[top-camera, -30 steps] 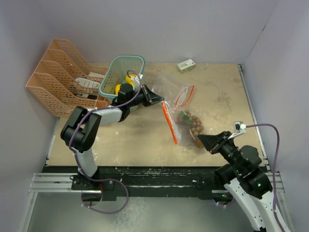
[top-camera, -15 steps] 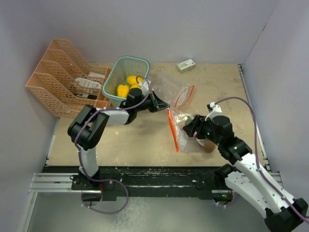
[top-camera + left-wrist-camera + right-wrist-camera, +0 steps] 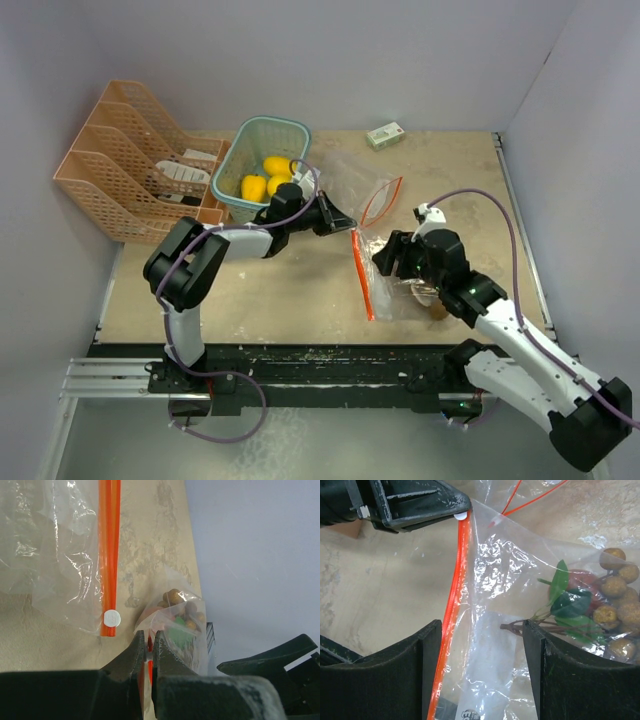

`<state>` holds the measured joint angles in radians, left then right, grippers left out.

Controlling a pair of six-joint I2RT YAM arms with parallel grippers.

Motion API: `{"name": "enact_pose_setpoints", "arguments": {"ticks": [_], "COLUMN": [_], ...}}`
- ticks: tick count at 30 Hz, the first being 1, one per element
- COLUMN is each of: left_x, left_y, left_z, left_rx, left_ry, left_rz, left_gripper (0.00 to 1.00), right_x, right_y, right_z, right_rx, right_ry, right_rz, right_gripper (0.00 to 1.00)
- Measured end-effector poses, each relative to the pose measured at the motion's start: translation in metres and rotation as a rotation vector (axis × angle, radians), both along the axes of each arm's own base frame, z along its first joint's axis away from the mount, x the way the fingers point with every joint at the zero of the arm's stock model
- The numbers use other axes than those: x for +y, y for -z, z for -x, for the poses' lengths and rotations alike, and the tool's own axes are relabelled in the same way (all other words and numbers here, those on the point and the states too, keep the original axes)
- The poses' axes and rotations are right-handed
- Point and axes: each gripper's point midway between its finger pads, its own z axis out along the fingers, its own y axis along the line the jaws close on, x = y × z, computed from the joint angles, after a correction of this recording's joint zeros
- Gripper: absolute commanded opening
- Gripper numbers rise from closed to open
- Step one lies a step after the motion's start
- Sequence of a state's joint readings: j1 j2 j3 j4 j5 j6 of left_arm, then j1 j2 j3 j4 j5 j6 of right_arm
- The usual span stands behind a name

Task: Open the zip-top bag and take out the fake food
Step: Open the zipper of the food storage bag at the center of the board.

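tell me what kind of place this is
Probably a robot lab test cell: plain walls box in a scuffed tabletop, two arms sit on a metal rail, toy fruit lies in a basket.

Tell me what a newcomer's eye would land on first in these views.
The clear zip-top bag lies mid-table. The shut left fingers pinch the far end of its bright orange zip strip, while the right fingers stand open over the bag. Inside it show a brownish grape cluster and a red piece. At the back left, a teal basket holds glossy yellow fruits.
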<state>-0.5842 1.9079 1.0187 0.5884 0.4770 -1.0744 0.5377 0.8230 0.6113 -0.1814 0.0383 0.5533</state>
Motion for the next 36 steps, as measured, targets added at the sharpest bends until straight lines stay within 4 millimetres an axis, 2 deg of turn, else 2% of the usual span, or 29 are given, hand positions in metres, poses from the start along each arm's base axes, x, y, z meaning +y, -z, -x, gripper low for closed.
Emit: {"name": "enact_pose_setpoints", "arguments": {"ticks": [8, 16, 21, 24, 30, 36], "left_x": [-0.001, 0.004, 0.006, 0.008, 0.008, 0.008], "left_y": [0.002, 0.012, 0.006, 0.001, -0.01, -0.011], "left_z": [-0.001, -0.001, 0.0, 0.0, 0.001, 0.001], "left_rx": [-0.006, -0.002, -0.014, -0.025, -0.048, -0.051], "left_ry": [-0.003, -0.014, -0.012, -0.017, -0.021, -0.022], "left_rz": [-0.026, -0.083, -0.096, -0.103, -0.099, -0.101], "left_gripper": [0.0, 0.0, 0.0, 0.0, 0.0, 0.0], "right_x": [0.023, 0.042, 0.038, 0.031, 0.025, 0.038], "right_y": [-0.007, 0.008, 0.02, 0.02, 0.018, 0.014], "right_z": [0.005, 0.021, 0.023, 0.021, 0.022, 0.027], "right_rx": [-0.022, -0.001, 0.019, 0.014, 0.009, 0.001], "right_ry": [-0.029, -0.033, 0.004, 0.041, 0.062, 0.026], "right_rz": [0.095, 0.211, 0.264, 0.278, 0.283, 0.284], "right_gripper": [0.69, 0.68, 0.6, 0.6, 0.67, 0.69]}}
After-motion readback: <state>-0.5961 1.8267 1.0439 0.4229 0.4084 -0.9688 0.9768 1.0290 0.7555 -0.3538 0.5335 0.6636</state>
